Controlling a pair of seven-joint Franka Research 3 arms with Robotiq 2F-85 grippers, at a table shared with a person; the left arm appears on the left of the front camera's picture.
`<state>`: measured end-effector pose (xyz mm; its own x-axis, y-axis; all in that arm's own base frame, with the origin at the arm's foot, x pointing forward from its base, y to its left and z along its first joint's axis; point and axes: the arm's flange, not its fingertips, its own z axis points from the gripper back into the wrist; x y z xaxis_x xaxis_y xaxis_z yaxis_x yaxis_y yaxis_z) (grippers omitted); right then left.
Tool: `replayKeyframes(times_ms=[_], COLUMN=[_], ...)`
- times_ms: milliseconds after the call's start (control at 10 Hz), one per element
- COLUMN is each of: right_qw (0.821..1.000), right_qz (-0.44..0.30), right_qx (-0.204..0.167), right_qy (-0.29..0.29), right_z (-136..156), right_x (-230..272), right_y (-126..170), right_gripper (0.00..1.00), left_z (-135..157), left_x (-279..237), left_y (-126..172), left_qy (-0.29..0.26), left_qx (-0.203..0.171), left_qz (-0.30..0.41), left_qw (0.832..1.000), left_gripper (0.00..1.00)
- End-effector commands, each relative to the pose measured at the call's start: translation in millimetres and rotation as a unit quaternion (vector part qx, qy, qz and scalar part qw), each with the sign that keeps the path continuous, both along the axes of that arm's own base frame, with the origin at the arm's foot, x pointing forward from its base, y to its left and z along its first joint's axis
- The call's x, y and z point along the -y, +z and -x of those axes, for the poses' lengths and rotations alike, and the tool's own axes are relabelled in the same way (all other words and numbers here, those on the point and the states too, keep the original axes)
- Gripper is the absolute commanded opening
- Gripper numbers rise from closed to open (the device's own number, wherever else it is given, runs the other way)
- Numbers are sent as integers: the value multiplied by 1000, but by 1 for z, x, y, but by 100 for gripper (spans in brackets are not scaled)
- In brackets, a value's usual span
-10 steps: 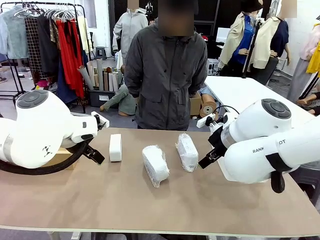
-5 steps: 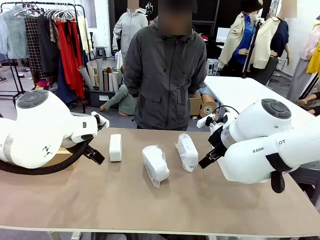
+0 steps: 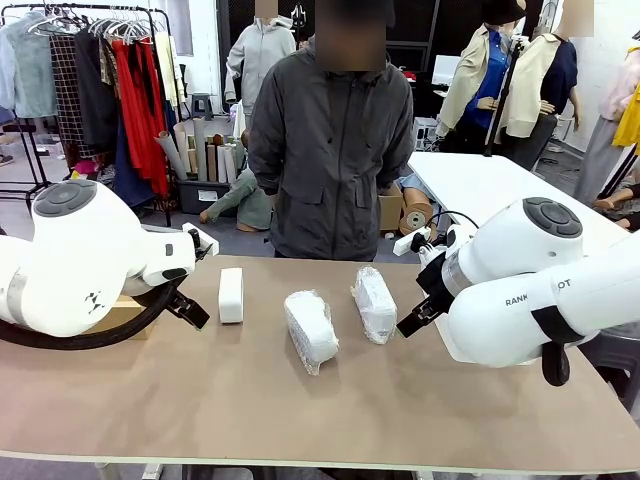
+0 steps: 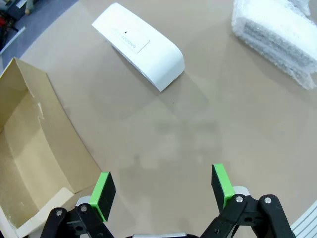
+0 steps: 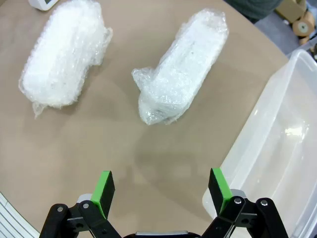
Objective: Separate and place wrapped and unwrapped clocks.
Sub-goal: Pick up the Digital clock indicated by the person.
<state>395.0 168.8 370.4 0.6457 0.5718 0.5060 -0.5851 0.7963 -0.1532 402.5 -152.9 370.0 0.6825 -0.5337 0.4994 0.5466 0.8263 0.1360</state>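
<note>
Here the left gripper (image 4: pixel 163 191) hangs empty, its green-padded jaws spread wide over the bare brown table (image 4: pixel 198 129). An open brown cardboard box (image 4: pixel 29 148) sits just beside it, toward the robot's left edge of the table. Ahead of the fingers lies the bare clock (image 4: pixel 141 47), a smooth, slim white rounded block, resting on the table and touching nothing else. Past it is the middle wrapped clock (image 4: pixel 277 39), a white block bundled in crinkly clear plastic.

The right gripper (image 5: pixel 161 189) is likewise spread wide and holds nothing, poised above the table. Near its fingers lies the right wrapped clock (image 5: pixel 183 69), another white block in crinkly clear plastic, set at a slant and apart from the middle one. A clear plastic bin (image 5: pixel 277 139) stands just beside this gripper.

In the front view the three clocks lie in a loose row between the two arms. A person in a dark grey jacket (image 3: pixel 330 150) stands at the far side.
</note>
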Motion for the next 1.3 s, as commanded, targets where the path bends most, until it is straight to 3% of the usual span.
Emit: replayKeyframes(times_ms=[0, 200, 300, 600, 800, 1000, 1200], right_qw=[1000, 1000, 997, 993, 982, 962, 942], right_qz=[0, 0, -26, -47, -66, -84, -111], right_qx=[0, 0, -47, -46, -65, -67, -34], right_qy=[0, 0, 49, 99, 162, 251, 315], right_z=[0, 0, 6, 10, 9, 3, -8], right_x=[0, 0, -5, -10, -5, 4, 19], right_y=[0, 0, 3, 23, 41, 68, 90], right_gripper=[100, 100, 100, 100, 100, 100, 100], left_z=[0, 0, 2, 7, 12, 6, -4], left_x=[-1, 0, -3, -5, -8, -17, -33], left_y=[0, 0, 7, 29, 56, 77, 94], left_qy=[1, 0, -14, -86, -160, -226, -302], left_qx=[0, 0, -16, -88, -93, -56, -14], left_qz=[0, 0, -3, 26, 63, 70, 93], left_qw=[1000, 1000, 1000, 992, 981, 970, 949], left_gripper=[100, 100, 100, 100, 100, 100, 100])
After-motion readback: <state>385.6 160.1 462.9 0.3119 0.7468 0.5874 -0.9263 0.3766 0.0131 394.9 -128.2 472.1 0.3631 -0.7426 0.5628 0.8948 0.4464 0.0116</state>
